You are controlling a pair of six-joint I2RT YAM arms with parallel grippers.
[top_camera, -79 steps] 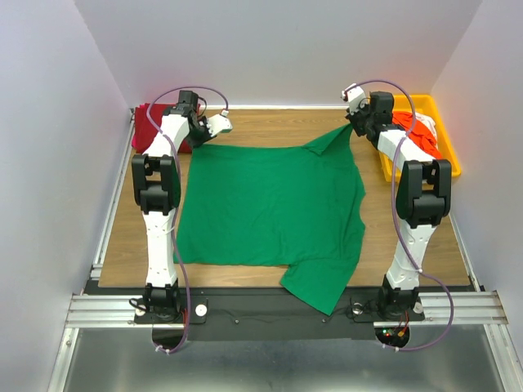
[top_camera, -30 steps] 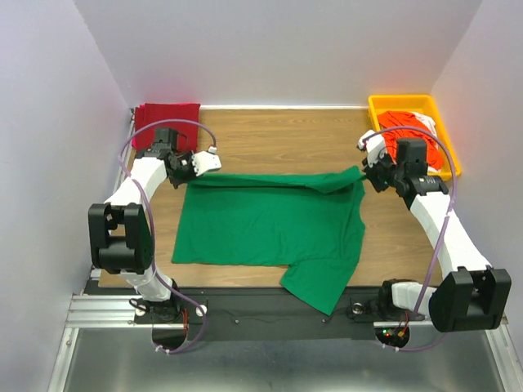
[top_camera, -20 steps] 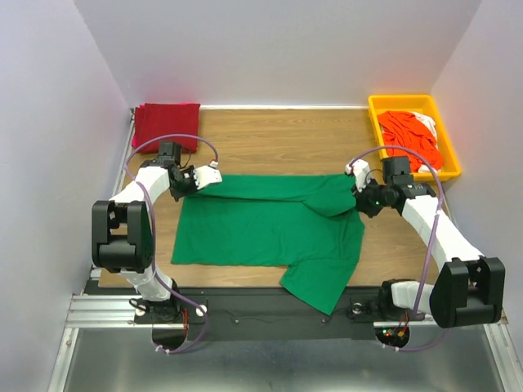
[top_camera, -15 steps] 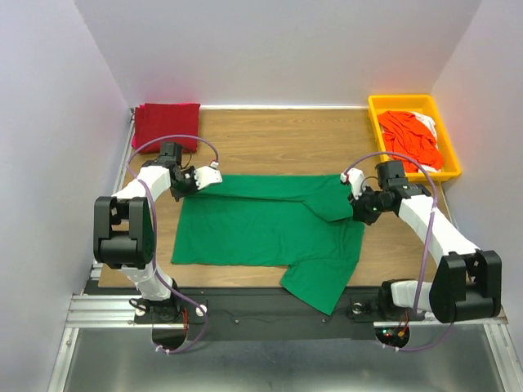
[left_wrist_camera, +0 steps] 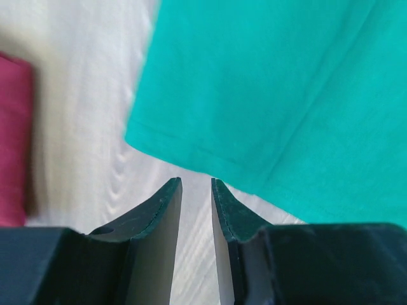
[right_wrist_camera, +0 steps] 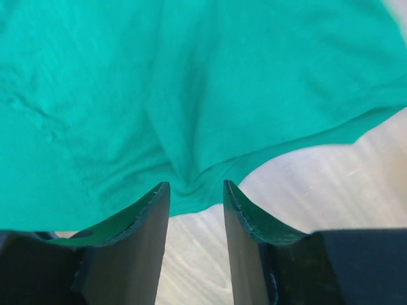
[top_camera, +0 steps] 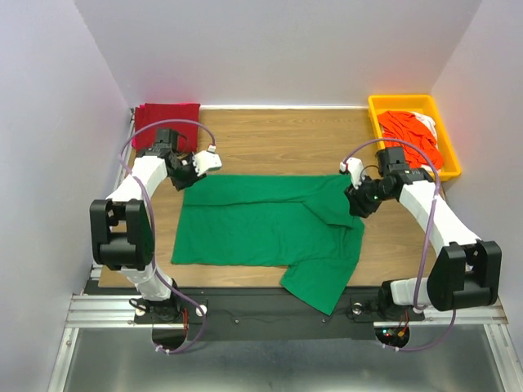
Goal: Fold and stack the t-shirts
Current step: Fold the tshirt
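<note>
Left end effector (left_wrist_camera: 196, 184) is sitting with its fingers just a sliver apart and nothing pinched between them, hovering just off the far-left corner of the green t-shirt (left_wrist_camera: 267, 82), with the hem showing right past the fingertips over bare worktop (left_wrist_camera: 82, 127). Right end effector (right_wrist_camera: 194, 187) is gaping a bit wider, also gripping nothing, and it's hanging low over the hem on the shirt's right side, where the cloth is bunching into a few wrinkles; whether the tips are actually touching the cloth I can't tell. From above, both arms are reaching out to the shirt's far edge, left end effector (top_camera: 192, 170) at the far-left corner and right end effector (top_camera: 357, 200) at the right side near the sleeve. The green t-shirt (top_camera: 261, 224) is lying spread across the middle of the worktop (top_camera: 278, 139), with a flap doubled over near the right end of its far edge, and one sleeve is drooping off the near edge onto the black rail (top_camera: 245, 306). Past the left arm, the dark red t-shirt (top_camera: 167, 122) is sitting folded in the far-left corner, well apart from the green one. Over in the far-right corner the yellow tray (top_camera: 400, 99) is holding the orange-red t-shirt (top_camera: 409, 131) in a rumpled heap, with a bit of white cloth (top_camera: 426, 121) poking out beside it.
</note>
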